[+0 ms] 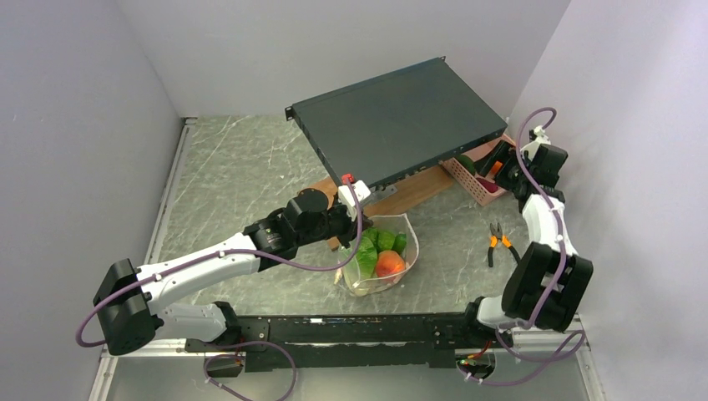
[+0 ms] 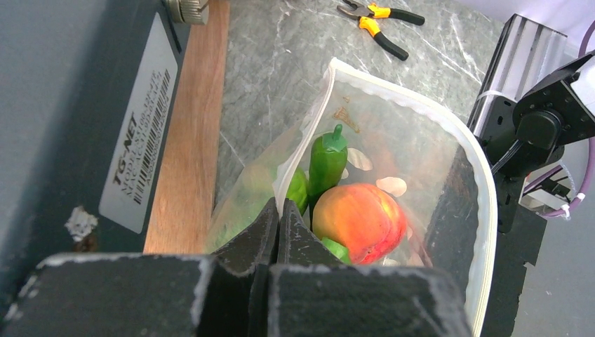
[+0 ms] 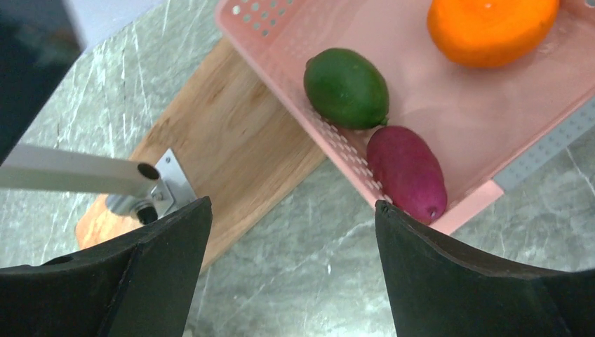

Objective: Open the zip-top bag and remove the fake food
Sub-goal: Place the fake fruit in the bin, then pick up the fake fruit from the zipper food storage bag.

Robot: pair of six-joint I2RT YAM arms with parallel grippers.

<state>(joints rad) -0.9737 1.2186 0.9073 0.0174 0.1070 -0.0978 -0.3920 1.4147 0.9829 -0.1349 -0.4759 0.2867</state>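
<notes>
While its mouth gapes open, the zip-top bag (image 2: 428,119) sits on the table (image 1: 242,175) near the front middle, with the fake food (image 2: 358,217) inside: an orange-red peach, a green pepper (image 2: 327,165) and leafy greens. The left gripper (image 2: 279,210) has its jaws pressed together on the bag's rim. Pliers (image 1: 498,242) lie on the table to the bag's right. Farther back and right, the right gripper (image 3: 291,207) hangs over a pink basket (image 3: 491,133), jaws wide apart with nothing between them. A green fruit (image 3: 346,88), a purple piece (image 3: 407,172) and an orange one (image 3: 491,24) lie in the basket, which is beside a wooden board (image 3: 231,133)
</notes>
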